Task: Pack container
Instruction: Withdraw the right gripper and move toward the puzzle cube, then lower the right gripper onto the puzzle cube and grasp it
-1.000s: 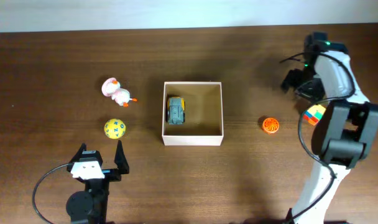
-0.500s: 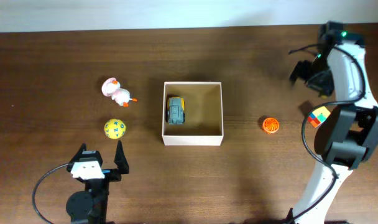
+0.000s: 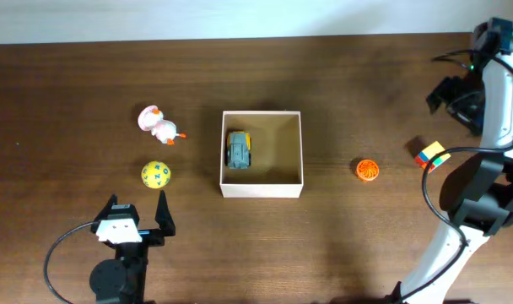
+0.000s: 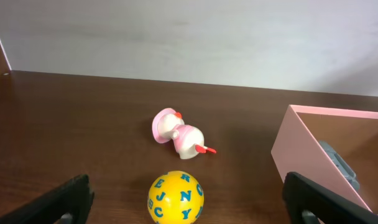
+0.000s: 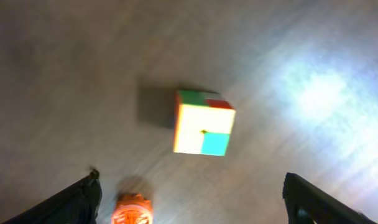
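Observation:
The container [image 3: 261,187], a white-walled square box with a tan inside, stands mid-table and holds a grey and yellow toy car [image 3: 238,149] against its left wall. A pink duck toy [image 3: 159,125] and a yellow letter ball [image 3: 155,175] lie to its left. My left gripper [image 3: 138,205] is open and empty just in front of the ball [image 4: 175,198]. An orange disc [image 3: 367,170] and a colourful cube [image 3: 431,155] lie to the right. My right gripper [image 3: 455,95] is open and empty, raised behind the cube [image 5: 203,130].
The container's wall [image 4: 313,155] and the car [image 4: 341,165] show at the right of the left wrist view, the duck [image 4: 178,135] beyond the ball. The orange disc [image 5: 132,210] sits near the right gripper's left finger in its wrist view. A pale wall runs behind the table.
My right arm has swung right and back toward the table's far right corner, uncovering the cube. The left arm and all the toys have not moved.

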`<control>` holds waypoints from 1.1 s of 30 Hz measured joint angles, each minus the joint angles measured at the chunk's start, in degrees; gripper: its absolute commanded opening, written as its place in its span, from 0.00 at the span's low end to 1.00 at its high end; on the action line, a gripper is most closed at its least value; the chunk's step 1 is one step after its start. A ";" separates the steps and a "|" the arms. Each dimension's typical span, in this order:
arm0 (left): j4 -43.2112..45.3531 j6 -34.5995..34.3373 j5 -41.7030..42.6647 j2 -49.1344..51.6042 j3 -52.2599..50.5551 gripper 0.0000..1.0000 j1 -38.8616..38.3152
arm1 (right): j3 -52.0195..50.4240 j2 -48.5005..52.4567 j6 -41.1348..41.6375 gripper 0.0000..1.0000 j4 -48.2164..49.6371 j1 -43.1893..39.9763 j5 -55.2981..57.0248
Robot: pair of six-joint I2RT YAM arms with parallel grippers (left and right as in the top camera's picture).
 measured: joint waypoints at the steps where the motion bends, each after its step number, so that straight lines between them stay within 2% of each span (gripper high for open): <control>1: 0.00 0.00 0.00 0.00 0.00 0.99 0.00 | -0.31 0.00 0.50 0.88 -0.13 -0.20 0.26; 8: -0.02 0.00 0.00 0.00 0.00 0.99 0.00 | -7.08 0.00 2.58 0.88 1.90 -0.28 1.16; 17: -0.02 0.00 0.00 0.00 0.00 0.99 0.00 | -18.38 0.00 3.37 0.88 9.16 -0.42 1.14; 27: 0.00 0.00 0.02 0.00 0.00 0.99 0.00 | -29.59 0.02 3.37 0.88 22.82 -0.57 0.02; 33: 0.00 0.00 0.00 0.00 0.00 0.99 0.00 | -33.51 -1.36 0.00 0.88 30.56 -0.66 -1.97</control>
